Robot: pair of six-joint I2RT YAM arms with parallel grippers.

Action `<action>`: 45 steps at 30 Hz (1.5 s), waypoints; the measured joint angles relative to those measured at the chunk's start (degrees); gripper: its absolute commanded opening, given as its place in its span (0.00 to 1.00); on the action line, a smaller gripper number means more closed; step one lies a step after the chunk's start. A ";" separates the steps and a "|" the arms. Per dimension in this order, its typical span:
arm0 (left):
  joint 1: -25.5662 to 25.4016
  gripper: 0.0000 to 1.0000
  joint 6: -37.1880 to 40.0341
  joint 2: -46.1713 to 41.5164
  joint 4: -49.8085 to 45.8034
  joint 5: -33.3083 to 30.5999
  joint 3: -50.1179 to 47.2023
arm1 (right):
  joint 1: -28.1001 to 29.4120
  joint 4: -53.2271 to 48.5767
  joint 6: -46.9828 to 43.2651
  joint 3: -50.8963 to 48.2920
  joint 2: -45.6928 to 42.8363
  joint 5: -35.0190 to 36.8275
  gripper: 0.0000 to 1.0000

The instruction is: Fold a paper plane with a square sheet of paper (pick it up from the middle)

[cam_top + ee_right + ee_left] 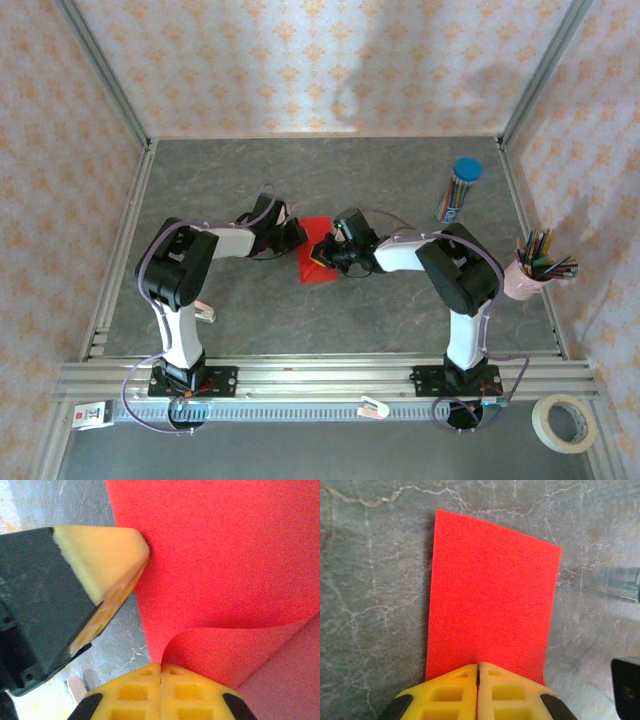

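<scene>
The square sheet of paper (316,262) is bright red and lies at the table's middle between both grippers. In the left wrist view the sheet (490,600) stretches away from my left gripper (478,665). Its yellow fingers are shut together on the sheet's near edge. My left gripper (298,238) sits at the sheet's left side, my right gripper (327,256) at its right. In the right wrist view my right gripper (161,665) is shut on a raised edge of the sheet (225,565), which curls up and over from its tips. The left gripper's finger (107,555) touches the sheet's left edge.
A blue-capped tube of coloured pencils (459,190) stands at the back right. A pink cup of pencils (533,272) is at the right edge. A tape roll (566,422) lies beyond the front rail. Metal frame rails (300,375) border the grey table.
</scene>
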 measured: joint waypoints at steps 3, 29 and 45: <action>0.09 0.09 1.03 -0.28 -1.73 -0.24 2.34 | 0.00 -0.22 -0.02 0.00 0.00 0.26 0.00; 0.98 0.07 2.69 3.54 -3.37 -1.01 5.07 | 0.00 3.56 1.99 -0.68 0.00 0.81 0.00; 0.96 0.07 2.69 3.54 -3.37 -1.01 5.07 | 0.00 4.24 2.38 -0.68 1.09 0.61 0.00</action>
